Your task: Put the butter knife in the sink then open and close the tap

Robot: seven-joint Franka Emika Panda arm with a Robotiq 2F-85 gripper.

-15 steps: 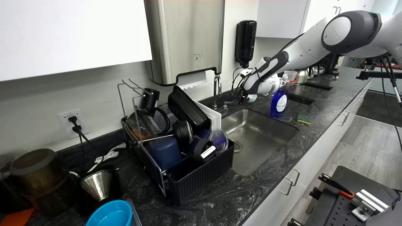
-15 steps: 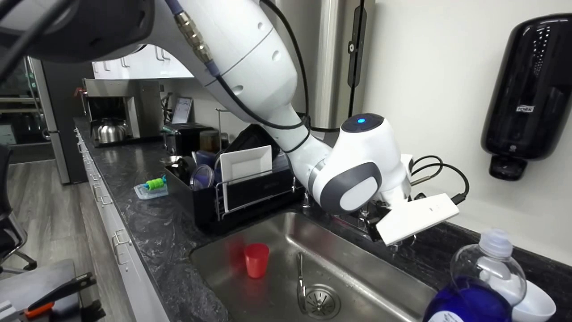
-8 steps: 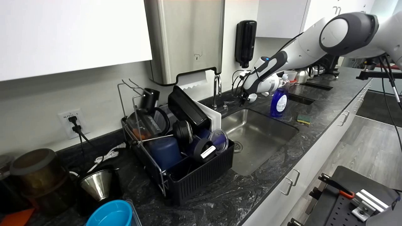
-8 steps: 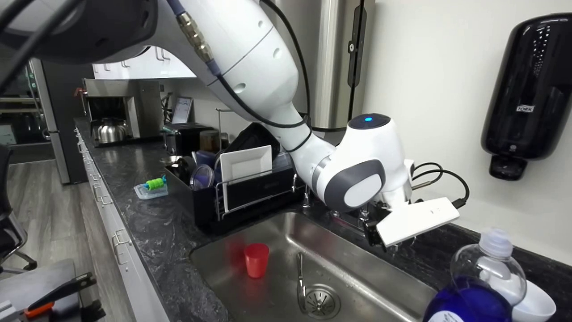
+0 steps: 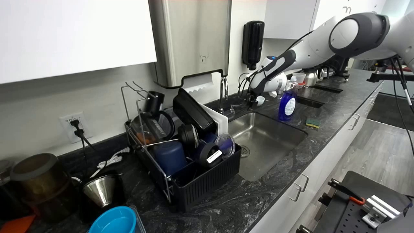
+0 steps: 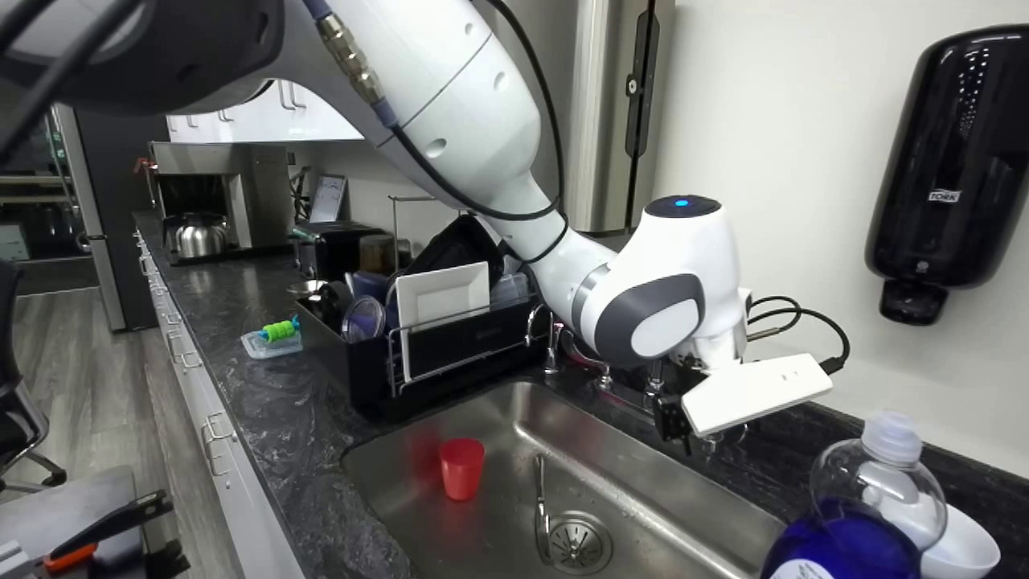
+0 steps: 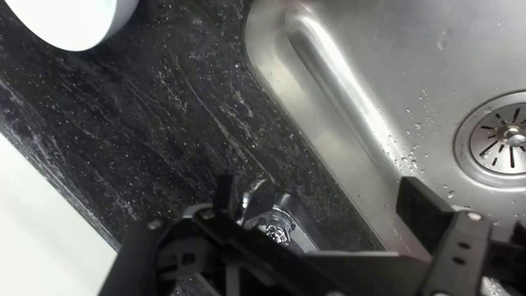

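Stainless steel forms the sink (image 6: 671,515); in it lies the butter knife (image 6: 542,507), 1 end at the rim of the drain (image 6: 579,544); a red cup (image 6: 461,469) stands near. At the sink's back edge hangs the gripper (image 7: 317,191), its 2 fingers (image 7: 423,211) spread wide and holding nothing; a chrome tap fitting (image 7: 278,230) shows past them, partly hidden; whether they touch it cannot be told. The black dispenser (image 6: 949,161) reads TORK. On the blue soap bottle (image 5: 286,113) the white label (image 5: 290,106) has print too small to read, as does the tag (image 5: 214,156) on a round black item (image 5: 206,161) in the dish rack (image 5: 207,187). Letters on the outlet plate (image 5: 84,132) are blurred.
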